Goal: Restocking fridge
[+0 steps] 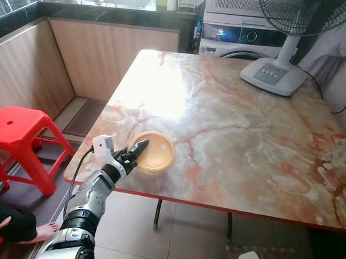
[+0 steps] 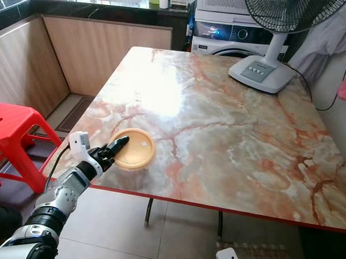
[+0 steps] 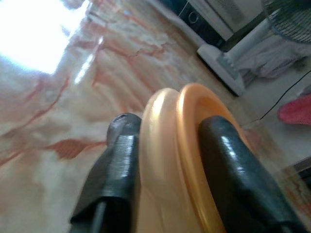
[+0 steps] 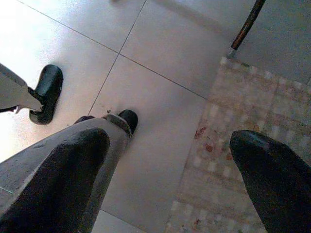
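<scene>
The left gripper is clamped on the near-left rim of the orange plate, one black finger over the lip and one beneath it; the wrist view shows the rim pinched between the two fingers. The plate is close to the near-left corner of the marble table, and it is held tilted, up off the table top. The step in hand looks like picking up the item to be carried to the fridge. The next move calls for a steady lift while the plate clears the table edge. The right gripper hangs idle below the table, fingers spread apart over the tiled floor. Far across the table from the plate stands a fan.
</scene>
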`<state>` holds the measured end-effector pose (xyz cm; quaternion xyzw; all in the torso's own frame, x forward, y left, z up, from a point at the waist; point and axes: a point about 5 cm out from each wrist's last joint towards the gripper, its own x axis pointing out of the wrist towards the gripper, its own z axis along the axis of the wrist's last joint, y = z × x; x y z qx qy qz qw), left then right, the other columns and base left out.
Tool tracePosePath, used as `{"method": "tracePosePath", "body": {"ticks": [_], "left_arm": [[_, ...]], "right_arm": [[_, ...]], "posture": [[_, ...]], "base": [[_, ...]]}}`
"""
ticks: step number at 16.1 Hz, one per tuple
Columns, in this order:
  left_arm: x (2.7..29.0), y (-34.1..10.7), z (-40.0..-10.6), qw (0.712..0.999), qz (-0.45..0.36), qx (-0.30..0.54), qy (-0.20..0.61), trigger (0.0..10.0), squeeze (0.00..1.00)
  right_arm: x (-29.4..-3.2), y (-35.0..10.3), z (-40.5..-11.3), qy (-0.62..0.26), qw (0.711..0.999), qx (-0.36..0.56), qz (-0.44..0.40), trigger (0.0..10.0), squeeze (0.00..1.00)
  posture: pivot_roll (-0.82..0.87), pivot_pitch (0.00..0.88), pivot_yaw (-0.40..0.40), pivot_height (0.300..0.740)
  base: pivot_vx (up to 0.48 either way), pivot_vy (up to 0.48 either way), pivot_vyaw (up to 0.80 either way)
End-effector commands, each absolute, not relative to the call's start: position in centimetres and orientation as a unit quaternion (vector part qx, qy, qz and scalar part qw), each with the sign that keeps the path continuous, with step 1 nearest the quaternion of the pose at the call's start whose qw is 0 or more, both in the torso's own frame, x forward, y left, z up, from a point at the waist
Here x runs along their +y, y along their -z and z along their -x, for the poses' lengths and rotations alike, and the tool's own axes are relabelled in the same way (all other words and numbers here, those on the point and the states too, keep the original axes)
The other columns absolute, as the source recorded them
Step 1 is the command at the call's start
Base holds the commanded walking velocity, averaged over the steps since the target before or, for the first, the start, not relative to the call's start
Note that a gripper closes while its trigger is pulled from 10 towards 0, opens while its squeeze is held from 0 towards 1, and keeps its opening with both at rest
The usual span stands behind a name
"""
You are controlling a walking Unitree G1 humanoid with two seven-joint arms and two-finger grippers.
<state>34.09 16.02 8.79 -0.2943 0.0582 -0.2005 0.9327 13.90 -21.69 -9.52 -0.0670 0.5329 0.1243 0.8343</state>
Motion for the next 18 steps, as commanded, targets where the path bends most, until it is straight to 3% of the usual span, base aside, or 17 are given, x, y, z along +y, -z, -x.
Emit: {"method": "tracePosePath", "body": {"ticks": [1,7,8,9,10,13,18], "left_arm": [[15.9,-10.1,-34.5,0.931,0.298,0.030,0.208,0.0,0.00],[15.7,-12.5,-34.3,0.921,0.330,-0.030,0.205,0.0,0.00],[15.8,-12.7,-33.9,0.929,0.320,-0.035,0.184,4.4,0.00],[16.0,-12.8,-33.3,0.934,0.313,-0.038,0.167,8.0,0.00],[16.2,-12.8,-32.9,0.936,0.310,-0.042,0.162,10.0,0.00],[18.5,-13.5,-30.4,0.966,0.235,-0.060,0.085,10.0,0.00],[20.1,-15.0,-29.8,0.978,0.191,-0.078,0.032,10.0,0.00]], "right_arm": [[-21.9,9.5,-13.9,-0.126,0.833,0.533,0.076,10.0,0.00],[-21.9,9.5,-13.8,-0.126,0.833,0.533,0.078,10.0,0.00],[-21.9,9.5,-13.8,-0.125,0.833,0.533,0.078,10.0,0.00],[-21.9,9.5,-13.7,-0.125,0.833,0.533,0.078,10.0,0.00],[-21.9,9.6,-13.7,-0.124,0.833,0.533,0.078,10.0,0.00],[-22.0,9.6,-13.5,-0.111,0.836,0.532,0.070,10.0,0.00],[-21.9,9.7,-13.4,-0.103,0.839,0.531,0.065,10.0,0.00]], "posture": [[0.01,0.000,-0.053,0.740],[0.01,0.000,-0.048,0.740],[0.01,0.000,-0.045,0.740],[0.00,0.000,-0.040,0.740],[0.00,0.000,-0.036,0.740],[0.02,0.000,-0.035,0.740],[0.03,0.000,-0.025,0.740]], "base": [[0.000,0.000,0.00],[0.000,0.000,0.00],[0.000,0.000,0.00],[0.000,0.000,0.00],[0.000,0.000,0.00],[0.000,0.000,0.00],[0.000,0.000,0.00]]}}
